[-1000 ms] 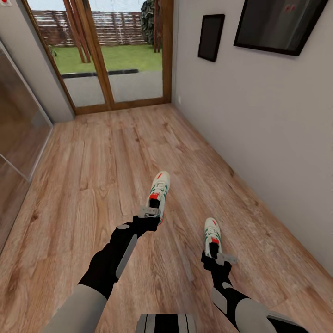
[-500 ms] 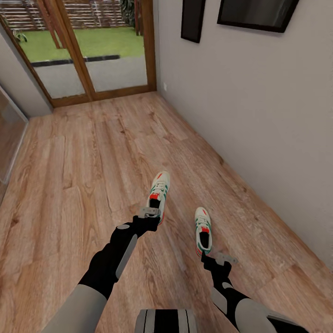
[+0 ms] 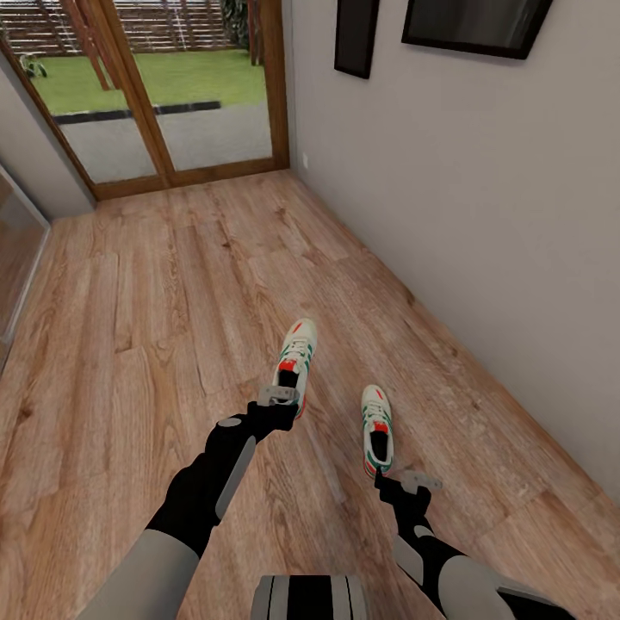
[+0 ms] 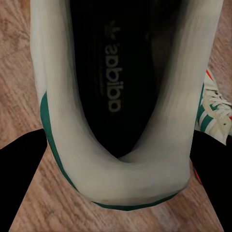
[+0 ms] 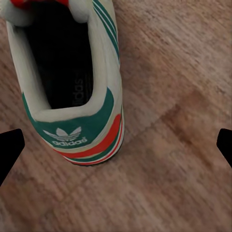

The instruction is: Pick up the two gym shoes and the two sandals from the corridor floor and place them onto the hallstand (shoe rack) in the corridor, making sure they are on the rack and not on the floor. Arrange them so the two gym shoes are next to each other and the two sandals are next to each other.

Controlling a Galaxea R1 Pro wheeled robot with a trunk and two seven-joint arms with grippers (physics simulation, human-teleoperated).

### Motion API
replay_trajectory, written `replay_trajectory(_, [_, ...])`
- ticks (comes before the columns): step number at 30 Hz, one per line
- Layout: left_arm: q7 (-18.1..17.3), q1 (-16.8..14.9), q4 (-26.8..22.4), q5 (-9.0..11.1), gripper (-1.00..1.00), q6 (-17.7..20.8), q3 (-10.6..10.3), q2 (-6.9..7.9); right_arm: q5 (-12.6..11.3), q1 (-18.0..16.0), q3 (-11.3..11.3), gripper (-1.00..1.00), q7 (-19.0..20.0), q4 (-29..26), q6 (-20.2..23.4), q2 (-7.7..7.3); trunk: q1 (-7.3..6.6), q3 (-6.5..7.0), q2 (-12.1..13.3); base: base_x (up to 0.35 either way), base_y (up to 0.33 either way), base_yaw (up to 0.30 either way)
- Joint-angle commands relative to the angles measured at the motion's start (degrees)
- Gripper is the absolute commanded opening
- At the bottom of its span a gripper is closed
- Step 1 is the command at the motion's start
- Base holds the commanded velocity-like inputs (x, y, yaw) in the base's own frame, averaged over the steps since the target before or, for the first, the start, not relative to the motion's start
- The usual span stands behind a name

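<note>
reading the head view: two cream-white sneakers with green stripes and red-orange accents, the right one on the light brown wood-plank corridor floor (image 3: 155,344), the left one held up off it by the left gripper, toes pointing away from the robot.
left shoe: the left sneaker (image 3: 295,362) has its heel at the left gripper (image 3: 279,395); long axis runs on from the arm.
right shoe: the right sneaker (image 3: 376,430) lies just ahead of the right gripper (image 3: 412,482), slightly to its left.
left wrist view: the left sneaker's (image 4: 116,96) heel collar sits between the two dark fingers (image 4: 21,169), which look clamped on it; the other shoe shows beside it.
right wrist view: the right sneaker's (image 5: 72,87) heel is off to one side; fingertips (image 5: 10,150) spread wide, floor between them, nothing held.
judgement: the right arm is close to its shoe and must shift sideways over the heel.
</note>
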Motion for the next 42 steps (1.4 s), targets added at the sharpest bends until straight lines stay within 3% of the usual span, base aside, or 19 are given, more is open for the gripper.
replay_trajectory(1, [0.1,0.0,-0.1,0.6,-1.0,0.3,0.0,0.0,0.2,0.0,-0.2,1.0,-0.1,0.0,-0.2,0.0,-0.01,-0.04,0.0,0.0,0.0,0.0])
replay_trajectory(9, [0.1,0.0,-0.1,0.6,-1.0,0.3,0.0,0.02,1.3,0.0,0.0,1.0,-0.1,0.1,-0.2,0.0,-0.01,-0.04,0.0,0.0,0.0,0.0])
replay_trajectory(15, [0.2,0.0,-0.1,0.6,-1.0,0.3,0.0,0.02,10.2,0.0,1.6,1.0,-0.1,0.0,-0.3,-0.02,-0.01,-0.04,0.0,0.0,0.0,0.0])
replay_trajectory(19, [0.2,0.0,-0.1,0.5,-1.0,0.3,0.0,0.02,11.9,0.0,1.8,1.0,-0.2,-0.1,-0.3,-0.02,-0.01,-0.04,0.0,0.0,0.0,0.0])
replay_trajectory(42, [0.1,0.1,-0.2,0.7,-1.0,0.3,0.0,-0.06,12.6,-0.2,1.7,1.0,-0.1,-0.1,-0.3,-0.11,-0.01,-0.04,0.0,0.042,0.006,0.0])
